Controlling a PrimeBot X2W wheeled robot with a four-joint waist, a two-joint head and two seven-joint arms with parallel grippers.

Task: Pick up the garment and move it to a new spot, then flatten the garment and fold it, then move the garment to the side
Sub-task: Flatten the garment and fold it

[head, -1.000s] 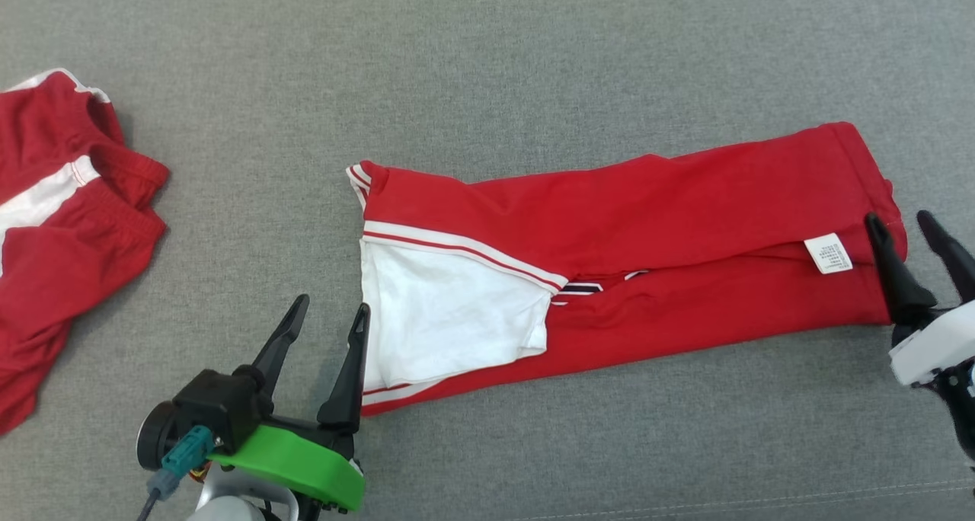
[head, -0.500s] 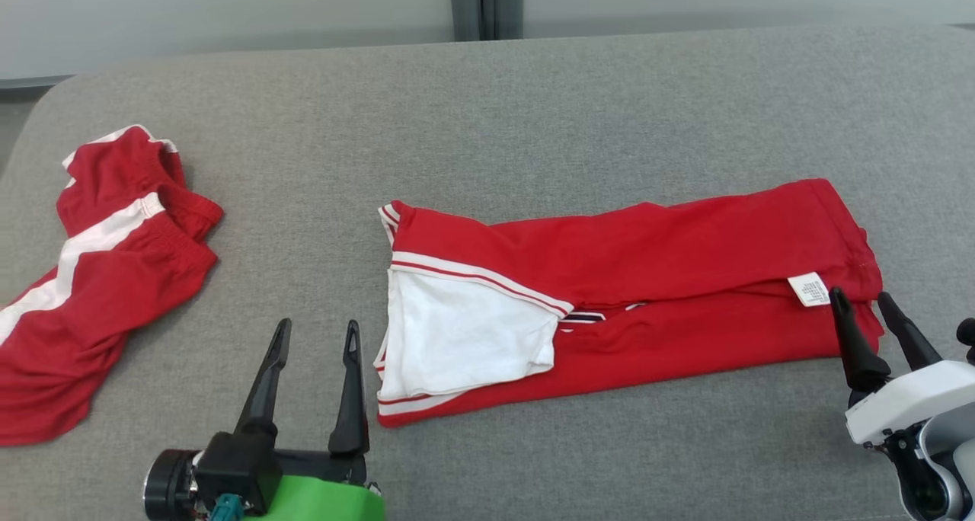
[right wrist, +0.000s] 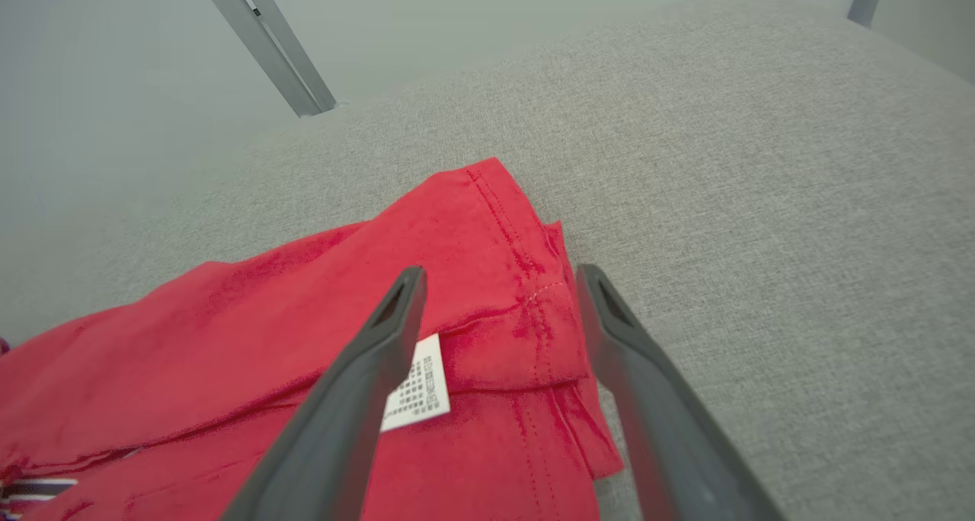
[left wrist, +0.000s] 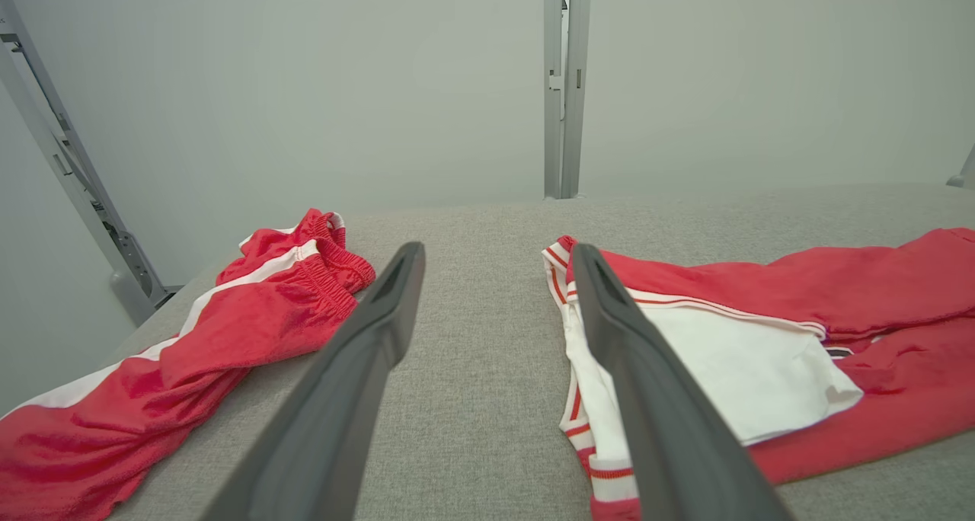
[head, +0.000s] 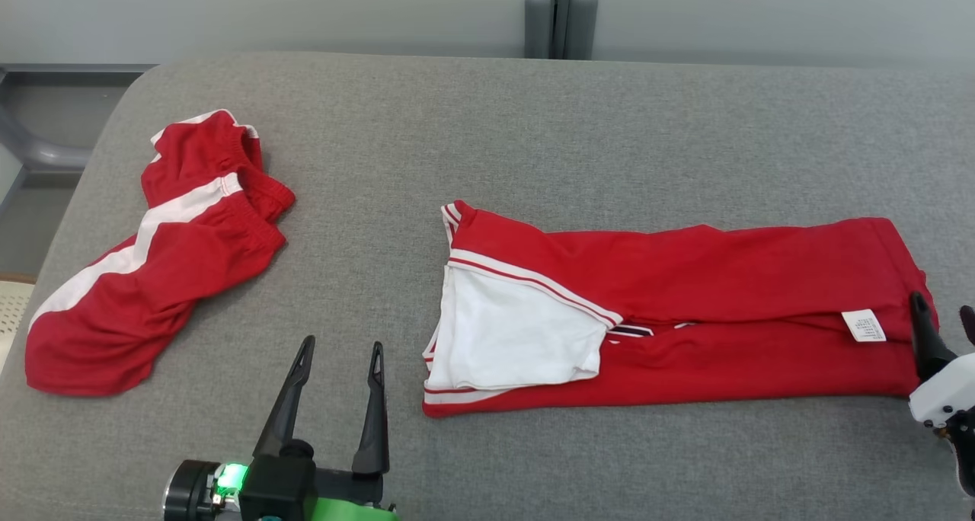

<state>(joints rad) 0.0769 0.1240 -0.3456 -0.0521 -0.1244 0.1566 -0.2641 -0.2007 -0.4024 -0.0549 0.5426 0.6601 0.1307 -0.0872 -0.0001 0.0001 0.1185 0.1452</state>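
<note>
The red-and-white garment [head: 685, 270] lies folded lengthwise on the grey cushion [head: 487, 125], right of centre. The print on its white care label [head: 864, 325] is too small to read. The right gripper [head: 941, 304], fingers apart, is at the hem end; the left gripper [head: 341, 343], likewise spread, is beside the white panel.

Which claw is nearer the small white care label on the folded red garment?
Right. The right claw sits beside the label at the hem; the left claw is past the opposite end of the garment.

The garment [head: 685, 308] sits right of centre on the cushion [head: 487, 125], shorts [head: 167, 262] well off left; left gripper [head: 341, 343] by its left end, right gripper [head: 941, 304] by its right.
</note>
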